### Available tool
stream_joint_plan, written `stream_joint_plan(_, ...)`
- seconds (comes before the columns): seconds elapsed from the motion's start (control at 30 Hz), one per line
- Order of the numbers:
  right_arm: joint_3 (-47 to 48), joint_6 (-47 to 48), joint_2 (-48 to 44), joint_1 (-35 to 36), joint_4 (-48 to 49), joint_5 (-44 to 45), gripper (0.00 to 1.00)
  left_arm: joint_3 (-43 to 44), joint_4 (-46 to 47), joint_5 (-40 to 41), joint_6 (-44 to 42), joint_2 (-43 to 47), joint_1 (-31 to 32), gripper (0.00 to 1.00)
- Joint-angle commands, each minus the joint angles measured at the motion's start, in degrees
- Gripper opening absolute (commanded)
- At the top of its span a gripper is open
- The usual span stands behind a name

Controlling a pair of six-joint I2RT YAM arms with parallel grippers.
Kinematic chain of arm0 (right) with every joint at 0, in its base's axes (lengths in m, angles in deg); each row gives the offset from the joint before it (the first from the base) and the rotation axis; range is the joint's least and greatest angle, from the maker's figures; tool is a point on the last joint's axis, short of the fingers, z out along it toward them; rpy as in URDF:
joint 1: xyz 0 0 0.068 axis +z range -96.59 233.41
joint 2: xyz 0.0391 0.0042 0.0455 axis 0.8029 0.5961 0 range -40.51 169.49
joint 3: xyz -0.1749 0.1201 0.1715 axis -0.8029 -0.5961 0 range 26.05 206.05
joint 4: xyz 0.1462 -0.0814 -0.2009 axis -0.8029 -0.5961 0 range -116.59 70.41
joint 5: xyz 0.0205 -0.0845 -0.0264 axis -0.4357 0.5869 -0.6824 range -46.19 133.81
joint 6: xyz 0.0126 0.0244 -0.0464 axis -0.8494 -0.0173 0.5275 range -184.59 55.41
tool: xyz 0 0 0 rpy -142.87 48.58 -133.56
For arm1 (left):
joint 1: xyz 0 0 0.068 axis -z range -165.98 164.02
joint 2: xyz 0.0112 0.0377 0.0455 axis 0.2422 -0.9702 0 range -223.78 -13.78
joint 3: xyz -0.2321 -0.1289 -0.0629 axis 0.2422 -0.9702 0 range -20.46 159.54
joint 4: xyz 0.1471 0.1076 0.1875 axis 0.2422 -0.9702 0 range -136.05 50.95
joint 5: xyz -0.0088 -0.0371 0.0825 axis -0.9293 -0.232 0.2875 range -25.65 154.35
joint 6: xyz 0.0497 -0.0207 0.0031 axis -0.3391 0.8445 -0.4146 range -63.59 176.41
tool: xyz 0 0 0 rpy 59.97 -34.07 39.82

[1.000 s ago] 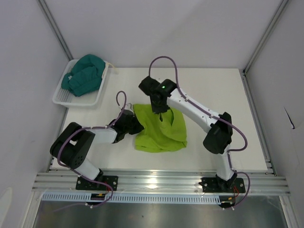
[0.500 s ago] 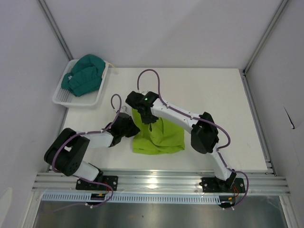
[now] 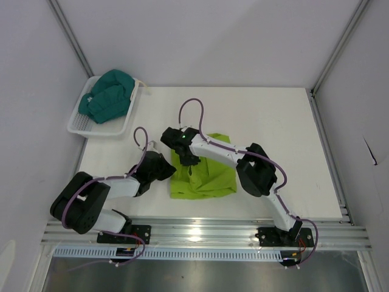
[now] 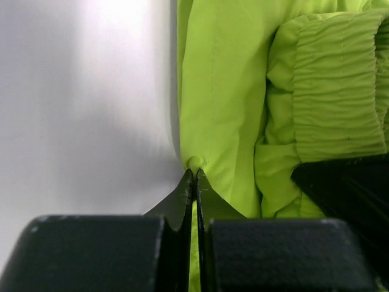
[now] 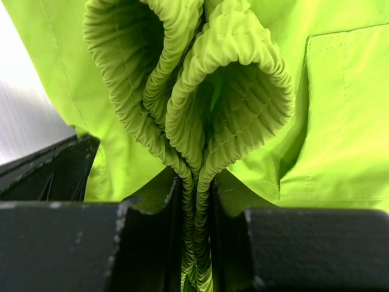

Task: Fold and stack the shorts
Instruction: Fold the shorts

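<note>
White table (image 3: 292, 121): left gripper (image 4: 194, 174), right gripper (image 5: 196, 182) reach low, clamping lime shorts (image 3: 209, 180)

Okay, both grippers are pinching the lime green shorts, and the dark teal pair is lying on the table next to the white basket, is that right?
Not quite. The left gripper and the right gripper are both shut on the lime green shorts, but the dark teal shorts lie inside the white basket, not beside it. The top external view shows that.
</note>
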Motion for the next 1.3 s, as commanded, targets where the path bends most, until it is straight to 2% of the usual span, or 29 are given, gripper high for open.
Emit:
stream_joint_plan(0.0, -0.72, -2.88, -0.12, -0.94, 3.74, 2.50, 0.09, -2.03, -2.53, 1.79, 0.45, 1.96, -0.22, 0.00)
stream_joint_plan(0.1, -0.55, -3.32, 0.58, -0.86, 4.27, 2.41, 0.16, -2.04, -2.36, 1.62, 0.36, 1.52, -0.30, 0.00)
stream_joint_plan(0.13, -0.29, -3.50, 0.67, -0.86, 4.18, 2.33, 0.23, -2.12, -2.10, 1.36, 0.27, 1.43, -0.30, 0.00)
stream_joint_plan(0.27, -0.98, -3.76, -0.30, -1.03, 5.76, 0.57, 0.37, -2.38, -1.83, 1.27, 0.10, 1.34, -0.22, 0.00)
stream_joint_plan(0.4, -4.67, -2.97, -4.68, -1.38, 12.41, -5.91, 0.57, -1.69, -2.35, 1.44, -0.08, 1.26, -0.22, 0.00)
stream_joint_plan(0.57, -10.65, -3.23, -12.93, -3.22, 19.73, -14.53, 0.62, -1.60, -2.62, 1.44, -0.17, 1.34, -0.22, 0.02)
stream_joint_plan(0.67, -17.05, -2.53, -19.42, -4.28, 30.50, -19.81, 0.63, -1.51, -2.88, 1.18, -0.43, 1.78, -0.30, 0.02)
stream_joint_plan(0.8, -22.95, -2.27, -24.38, -5.51, 37.48, -25.70, 0.67, -0.63, -3.76, 0.92, -0.96, 1.96, -0.30, 0.07)
stream_joint_plan(0.9, -26.02, -1.92, -26.39, -7.00, 41.25, -28.52, 0.60, 0.16, -5.96, 1.00, -1.57, 3.01, -0.22, 0.15)
stream_joint_plan(0.93, -29.08, -2.44, -26.84, -8.23, 44.32, -29.31, 0.53, 0.34, -6.57, 1.00, -1.92, 4.84, -0.39, 0.26)
stream_joint_plan(0.97, -30.77, -2.62, -27.19, -8.85, 46.26, -31.49, 0.47, 0.51, -7.36, 1.18, -2.27, 5.90, -0.39, 0.32)
stream_joint_plan(1.0, -32.52, -2.79, -27.80, -9.64, 48.37, -32.91, 0.36, 0.86, -9.37, 1.35, -2.71, 7.13, -0.39, 0.37)
stream_joint_plan(1.03, -35.50, -3.05, -27.90, -11.21, 52.22, -34.05, 0.29, 1.73, -10.95, 1.88, -3.67, 8.28, -0.39, 0.51)
stream_joint_plan(1.1, -37.80, -2.97, -27.72, -12.45, 55.75, -37.39, 0.12, 3.31, -16.82, 3.11, -4.65, 11.97, -0.39, 0.66)
stream_joint_plan(1.2, -40.88, -2.27, -27.11, -14.12, 62.79, -40.20, 0.07, 5.52, -21.24, 4.78, -5.97, 16.63, -0.39, 0.78)
stream_joint_plan(1.27, -41.42, -2.35, -25.97, -14.65, 65.17, -41.09, 0.06, 6.84, -25.29, 4.96, -6.93, 18.39, -0.30, 0.79)
